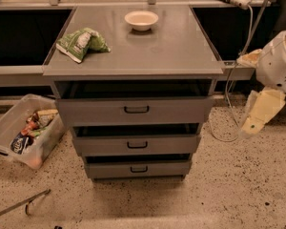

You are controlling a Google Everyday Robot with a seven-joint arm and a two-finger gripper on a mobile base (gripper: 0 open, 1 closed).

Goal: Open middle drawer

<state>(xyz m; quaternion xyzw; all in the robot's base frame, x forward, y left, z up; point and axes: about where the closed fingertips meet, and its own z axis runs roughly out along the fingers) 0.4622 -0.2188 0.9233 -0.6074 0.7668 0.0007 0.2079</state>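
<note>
The grey cabinet [133,46] has three stacked drawers. The middle drawer [100,146] has a low flat front with a small dark bar handle [137,145]. A dark gap shows above its front. The taller top drawer [86,112] is above it and the narrow bottom drawer [109,169] is below. My white arm [279,63] comes in at the right edge. My gripper [260,113], a cream-coloured part, hangs to the right of the cabinet at about top-drawer height, apart from every drawer and holding nothing that I can see.
A white bowl [141,19] and a green snack bag [81,43] lie on the cabinet top. A clear bin [9,123] of packaged items sits on the floor at left. A white cable [233,113] hangs at right. A metal rod [19,205] lies at bottom left.
</note>
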